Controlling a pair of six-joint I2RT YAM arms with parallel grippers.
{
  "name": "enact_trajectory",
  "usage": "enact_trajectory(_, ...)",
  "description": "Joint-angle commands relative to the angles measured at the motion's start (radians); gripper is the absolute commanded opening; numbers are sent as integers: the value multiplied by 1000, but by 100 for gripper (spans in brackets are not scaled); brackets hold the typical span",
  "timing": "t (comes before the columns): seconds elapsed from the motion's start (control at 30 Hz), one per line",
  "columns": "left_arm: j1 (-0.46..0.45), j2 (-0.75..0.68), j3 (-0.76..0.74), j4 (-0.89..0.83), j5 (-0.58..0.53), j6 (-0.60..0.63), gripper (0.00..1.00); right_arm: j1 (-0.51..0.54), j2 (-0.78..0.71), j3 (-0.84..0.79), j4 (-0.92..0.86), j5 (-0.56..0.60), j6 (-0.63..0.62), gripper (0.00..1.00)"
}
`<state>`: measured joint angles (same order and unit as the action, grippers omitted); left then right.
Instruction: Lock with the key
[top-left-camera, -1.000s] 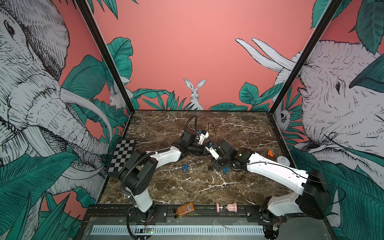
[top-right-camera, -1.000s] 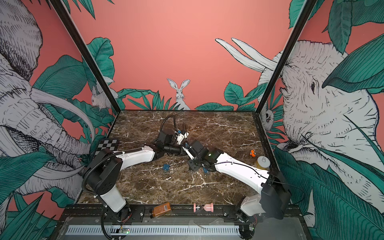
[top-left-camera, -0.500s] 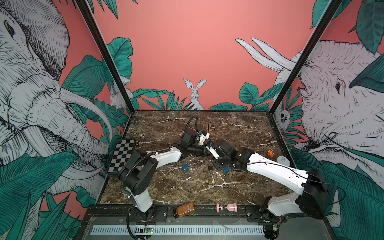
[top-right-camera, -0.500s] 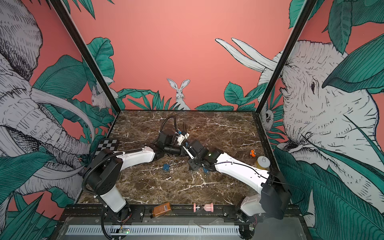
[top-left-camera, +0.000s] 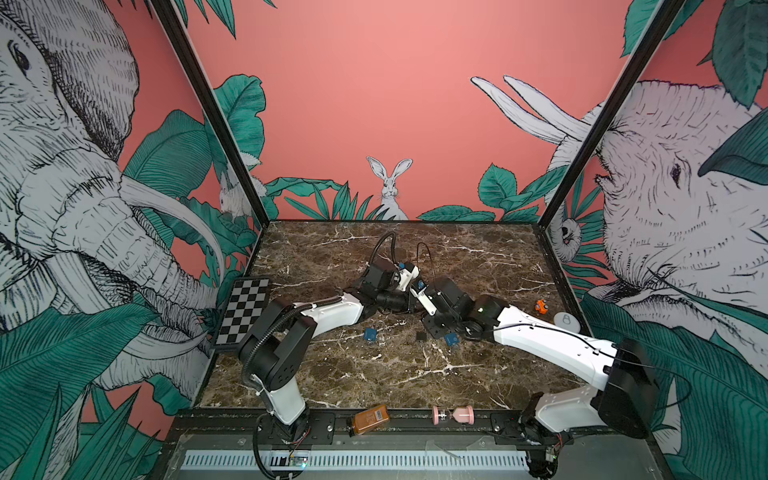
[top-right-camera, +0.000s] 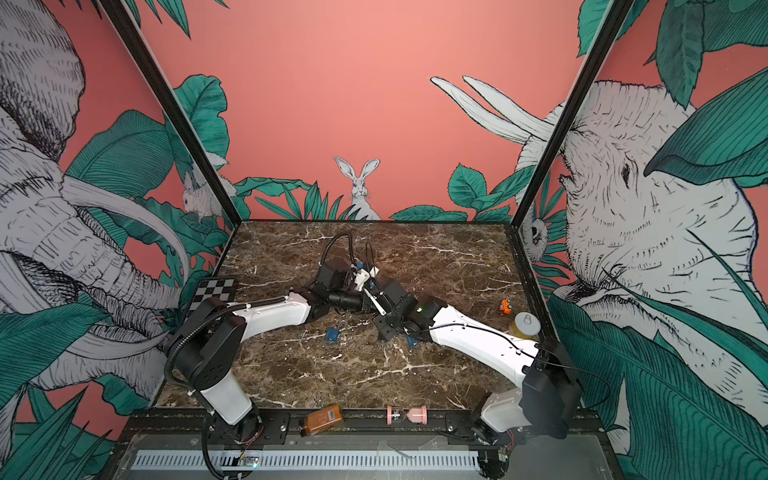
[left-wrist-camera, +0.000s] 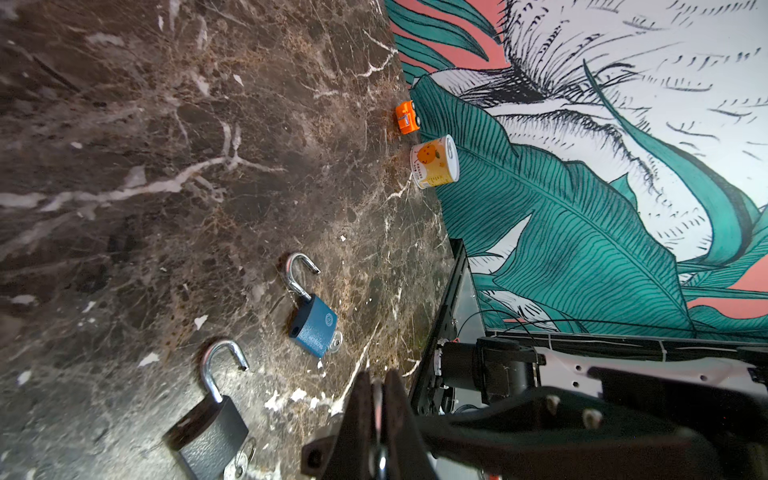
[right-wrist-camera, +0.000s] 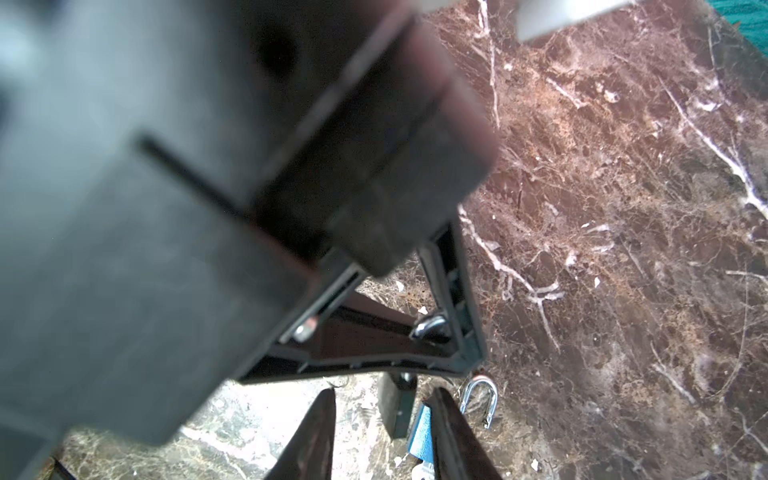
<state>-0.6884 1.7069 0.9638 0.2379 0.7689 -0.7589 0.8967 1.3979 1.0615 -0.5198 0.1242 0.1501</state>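
Key (left-wrist-camera: 336, 343) in its base and shackle swung open, the blue padlock (left-wrist-camera: 313, 328) lies on the brown, white-veined marble tabletop (top-left-camera: 374, 374) beside a grey padlock (left-wrist-camera: 212, 432), likewise open. We see both between the spread fingers of our right gripper (right-wrist-camera: 382, 399). Our left gripper (left-wrist-camera: 378, 376) is pressed closed; whether it pinches anything we cannot tell. Coral walls (top-left-camera: 374, 104) drawn with jungle animals and green leaves enclose it; a can (left-wrist-camera: 434, 162) stands by the right wall.
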Motion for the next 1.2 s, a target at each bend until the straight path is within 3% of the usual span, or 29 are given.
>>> enact_trajectory(0.0, -5, -43, -16, -3, -23, -2, 0, -2, -60, -13, 37, 33, 23, 43)
enact_trajectory(0.17, 1, -137, -37, 38, -158, -184, 0, -11, -199, -102, 152, 236, 13, 57)
enact_trajectory(0.3, 1, -243, -44, 146, -253, -364, 0, -16, -351, -265, 372, 216, -110, 68)
enact_trajectory(0.37, 0, -314, -60, 157, -325, -454, 0, -36, -424, -312, 438, 177, -128, 68)
enact_trajectory(0.47, 22, -408, -129, 192, -451, -643, 0, -125, -511, -362, 531, -33, -124, 64)
enact_trajectory(0.53, 55, -422, -149, 233, -446, -762, 0, -189, -525, -362, 581, -163, -123, 62)
enact_trajectory(0.77, 64, -425, -77, 146, -377, -808, 0, -339, -441, -256, 629, -539, -53, 54)
enact_trajectory(1.0, 61, -445, -109, 194, -381, -835, 0, -377, -339, -206, 759, -736, 58, 54)
enact_trajectory(1.17, 57, -429, -115, 233, -370, -856, 0, -377, -261, -185, 833, -774, 110, 53)
